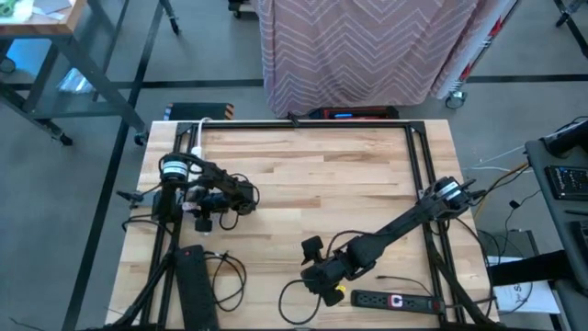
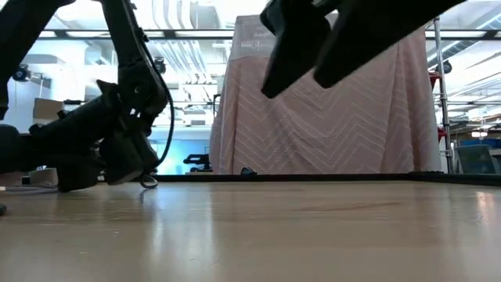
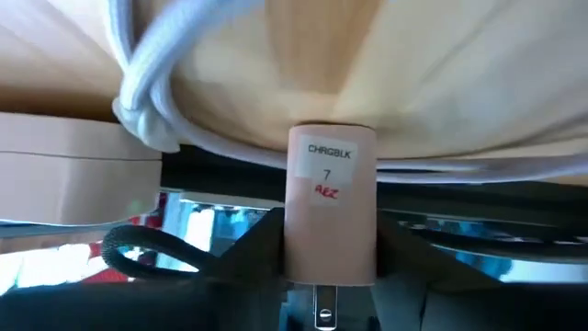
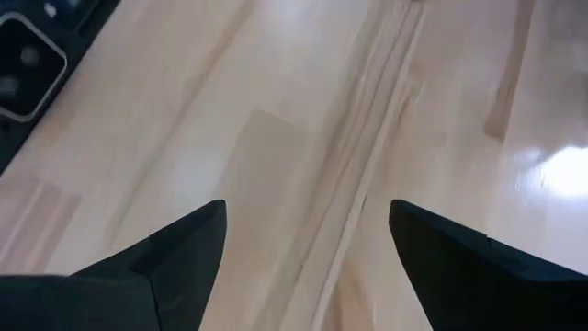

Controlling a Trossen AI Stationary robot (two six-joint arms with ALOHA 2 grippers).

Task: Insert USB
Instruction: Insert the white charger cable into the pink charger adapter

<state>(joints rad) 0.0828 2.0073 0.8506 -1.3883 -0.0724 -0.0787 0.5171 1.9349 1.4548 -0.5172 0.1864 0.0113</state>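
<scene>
While the right gripper [image 1: 317, 262] hangs over bare wood near the front middle of the wooden table [image 1: 322, 175], its two dark fingers [image 4: 175, 253] spread wide apart with nothing between them, the left gripper [image 1: 204, 210] sits low at the table's left side. In the left wrist view, that gripper's fingers [image 3: 248, 253] press against both sides of a pink charger block [image 3: 332, 207], pinching it. The block carries a label reading "CHRGBLK 7", and metal plug prongs [image 3: 322, 308] show at its near end. A white cable [image 3: 152, 83] loops across the wood just beyond the block. A black power strip [image 1: 393, 299] with a red switch lies at the front right of the table, just beside the right gripper. Another black power strip [image 1: 194, 290] lies along the front left edge, with black cords [image 1: 230, 276] curling next to it.
</scene>
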